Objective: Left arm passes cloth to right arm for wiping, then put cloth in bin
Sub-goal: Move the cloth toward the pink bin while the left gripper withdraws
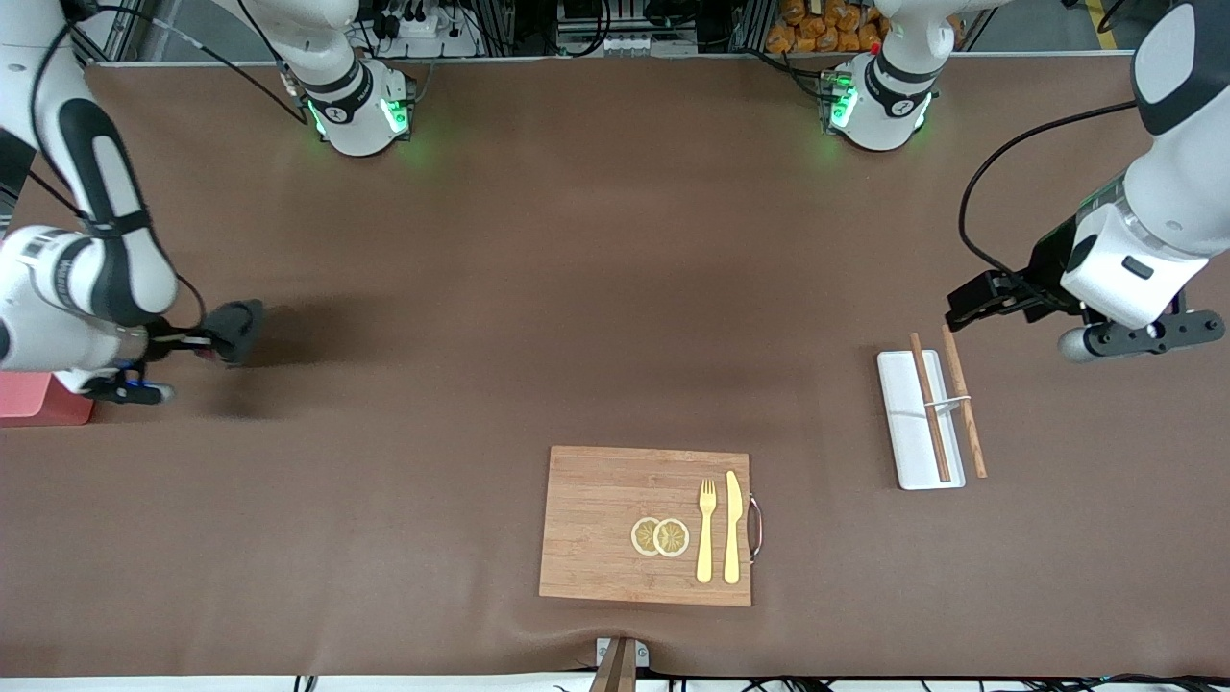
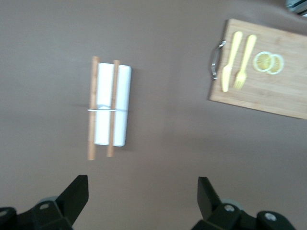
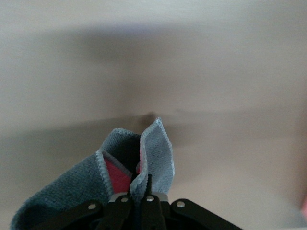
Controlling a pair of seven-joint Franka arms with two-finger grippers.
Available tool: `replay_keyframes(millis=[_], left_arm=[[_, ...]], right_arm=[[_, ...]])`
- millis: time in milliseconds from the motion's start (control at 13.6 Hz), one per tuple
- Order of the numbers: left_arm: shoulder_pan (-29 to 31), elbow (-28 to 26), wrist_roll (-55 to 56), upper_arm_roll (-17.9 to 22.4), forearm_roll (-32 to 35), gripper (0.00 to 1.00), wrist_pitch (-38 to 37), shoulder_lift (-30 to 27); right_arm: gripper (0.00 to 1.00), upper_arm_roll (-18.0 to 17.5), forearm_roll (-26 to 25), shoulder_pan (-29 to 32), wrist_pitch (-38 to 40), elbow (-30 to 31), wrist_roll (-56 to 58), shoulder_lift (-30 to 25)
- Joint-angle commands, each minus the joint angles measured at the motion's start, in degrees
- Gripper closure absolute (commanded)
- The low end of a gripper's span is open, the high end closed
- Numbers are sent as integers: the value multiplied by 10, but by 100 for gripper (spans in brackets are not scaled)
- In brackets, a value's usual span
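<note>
The charcoal-grey cloth (image 1: 236,329) hangs pinched in my right gripper (image 1: 204,343), just above the brown table near the right arm's end. In the right wrist view the cloth (image 3: 154,158) folds up between the shut fingers, with a pink underside showing. The pink bin (image 1: 38,399) shows only as a corner at the view's edge, beside the right arm and partly hidden by it. My left gripper (image 1: 964,303) is open and empty, held over the table beside the white tray (image 1: 914,437); its two fingers (image 2: 74,199) stand wide apart in the left wrist view.
The white tray (image 2: 122,108) carries two brown chopsticks (image 1: 930,408) on a small rest. A wooden board (image 1: 615,519) with lemon slices (image 1: 660,536), a yellow fork (image 1: 706,529) and a yellow knife (image 1: 732,526) lies near the front edge.
</note>
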State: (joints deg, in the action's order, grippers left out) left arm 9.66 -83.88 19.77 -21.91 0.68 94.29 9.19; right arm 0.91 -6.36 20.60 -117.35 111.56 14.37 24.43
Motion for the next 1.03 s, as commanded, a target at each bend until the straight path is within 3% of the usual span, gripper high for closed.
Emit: replay_keyframes(millis=[0, 220, 366, 440, 586, 659, 953], left_arm=[[10, -20, -12, -4, 23, 0, -15, -29], [21, -19, -12, -4, 24, 0, -24, -37], [11, -23, -13, 1, 60, 0, -31, -50], [-16, -24, -13, 26, 72, 0, -37, -55], [-108, -30, -27, 131, 73, 0, -46, -60], [-128, -40, -38, 161, 71, 0, -44, -68], [-131, -64, -46, 177, 59, 0, -32, -84]], right_arm=[[100, -13, -38, 67, -7, -1, 90, -13], [100, -13, -66, 112, -27, -6, 135, -12], [100, -14, -66, 111, -58, -4, 137, 3], [100, -14, -66, 108, -70, -4, 137, 12], [100, -17, -64, 98, -94, -2, 136, 39], [100, -19, -59, 84, -97, 0, 131, 45], [100, -19, 16, -22, -91, 6, 68, 51]])
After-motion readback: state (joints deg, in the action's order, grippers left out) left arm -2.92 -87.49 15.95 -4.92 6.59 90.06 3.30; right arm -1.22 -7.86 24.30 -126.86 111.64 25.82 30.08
